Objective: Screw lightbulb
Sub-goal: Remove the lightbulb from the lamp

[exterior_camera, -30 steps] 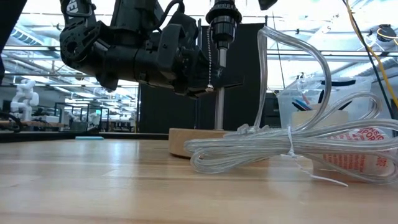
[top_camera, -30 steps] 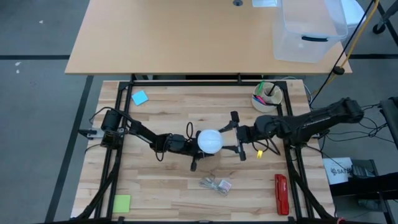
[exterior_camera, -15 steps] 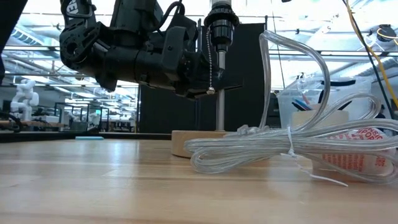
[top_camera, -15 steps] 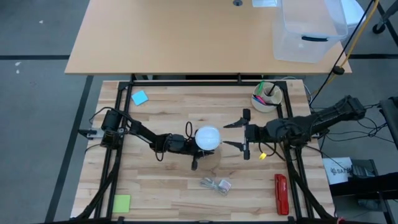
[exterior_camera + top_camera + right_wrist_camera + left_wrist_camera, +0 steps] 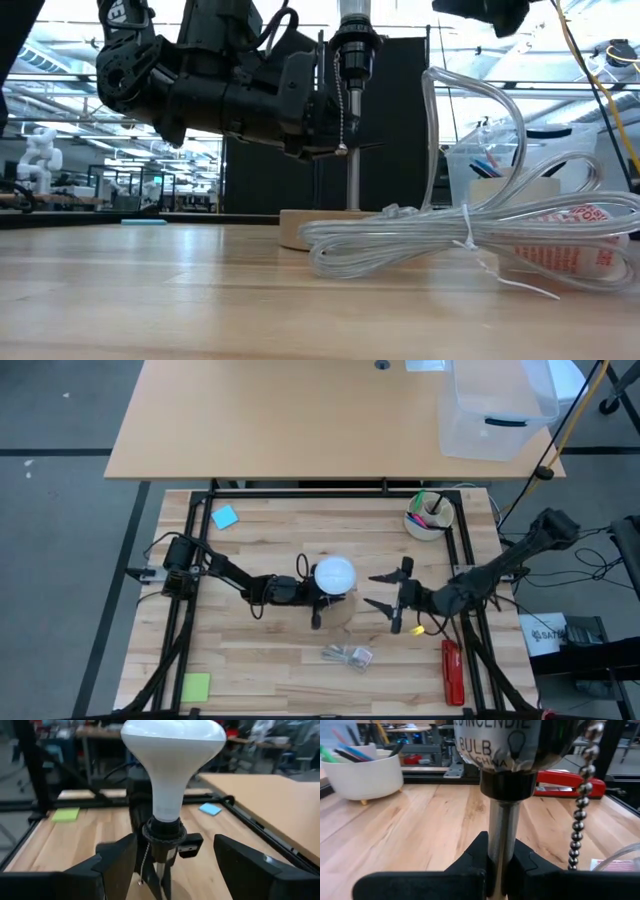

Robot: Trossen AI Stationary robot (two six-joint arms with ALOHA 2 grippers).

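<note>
A coil of clear plastic cord (image 5: pixel 470 245) lies nearest, low on the pale plank table (image 5: pixel 260 660). At frame centre, the smooth white lightbulb (image 5: pixel 334 574) sits in its black socket (image 5: pixel 164 836), the left gripper (image 5: pixel 495 865) clenched on the metal stem (image 5: pixel 501 837). Right of centre, the right gripper (image 5: pixel 388 591) gapes, released.

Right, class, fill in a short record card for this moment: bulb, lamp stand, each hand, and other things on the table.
Lightbulb: white lightbulb sits upright in the black socket on the lamp stand.
Stand: metal stem on a round wooden base, with a bead pull chain.
Left hand: left hand shut on the metal stem below the socket.
Right hand: right hand open, apart from the bulb, on its right in the high view.
Also on table: white cup of pens, red stapler, coiled clear cord, sticky notes.
</note>
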